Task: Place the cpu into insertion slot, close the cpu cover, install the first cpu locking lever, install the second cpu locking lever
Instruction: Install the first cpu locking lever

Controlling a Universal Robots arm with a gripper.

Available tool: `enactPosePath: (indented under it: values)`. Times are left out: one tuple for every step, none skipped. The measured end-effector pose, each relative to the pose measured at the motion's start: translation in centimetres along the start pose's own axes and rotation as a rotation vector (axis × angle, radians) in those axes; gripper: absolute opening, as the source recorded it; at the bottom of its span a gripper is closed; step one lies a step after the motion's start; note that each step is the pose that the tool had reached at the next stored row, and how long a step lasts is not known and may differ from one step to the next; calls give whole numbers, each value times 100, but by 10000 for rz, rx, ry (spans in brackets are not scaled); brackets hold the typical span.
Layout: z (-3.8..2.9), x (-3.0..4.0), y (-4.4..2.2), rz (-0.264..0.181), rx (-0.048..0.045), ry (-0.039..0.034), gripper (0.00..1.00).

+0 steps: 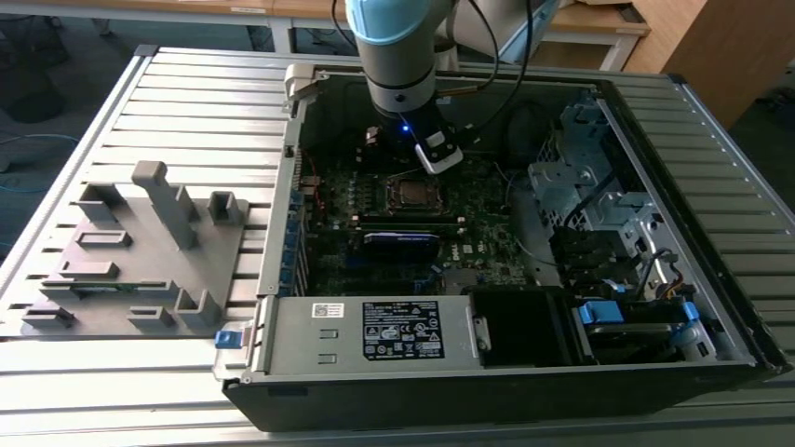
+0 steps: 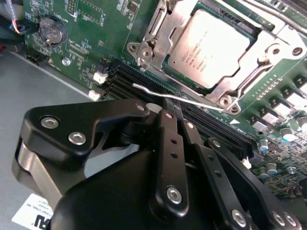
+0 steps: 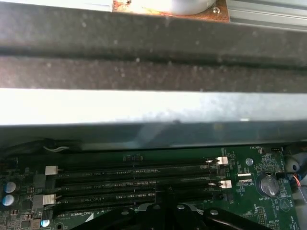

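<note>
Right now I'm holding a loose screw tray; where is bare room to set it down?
Free: the slatted table beyond the grey fixture block, and the strip on the exterior view's right of the computer case. Crowded: inside the case, around the cpu and the gripper.

arm (image 1: pixel 395 56): grey, light-blue joint | gripper (image 2: pixel 175 108): black linkages (silver screws)

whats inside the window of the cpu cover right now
In the second wrist view the cpu lies in the square window of the cpu cover, its silver-grey top showing. The insertion slot beneath is hidden by the chip and frame. The gripper sits shut beside it.
</note>
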State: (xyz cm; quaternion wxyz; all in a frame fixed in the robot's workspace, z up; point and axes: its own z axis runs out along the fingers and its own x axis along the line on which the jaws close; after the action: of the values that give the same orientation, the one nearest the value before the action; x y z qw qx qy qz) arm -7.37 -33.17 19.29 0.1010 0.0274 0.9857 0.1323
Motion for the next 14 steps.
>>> enactPosePath:
  values:
    - [0,0,0,1,0,0,10]
    - [0,0,0,1,1,0,10]
    - [-1,0,0,1,2,1,10]
    - [-10,-2,3,2,5,2,10]
    - [-28,-5,8,2,4,2,10]
    - [-48,-9,14,2,1,1,10]
    - [-72,-15,21,2,-1,-1,10]
    - [-95,-19,27,2,-1,-1,10]
    - [-117,-24,33,1,0,-1,10]
    - [-134,-28,38,1,0,-1,10]
    - [-142,-29,40,1,-1,0,10]
    - [-142,-27,40,2,-5,-1,10]
    - [-145,-17,40,5,-14,-2,10]
    - [-149,5,39,7,-30,-2,10]
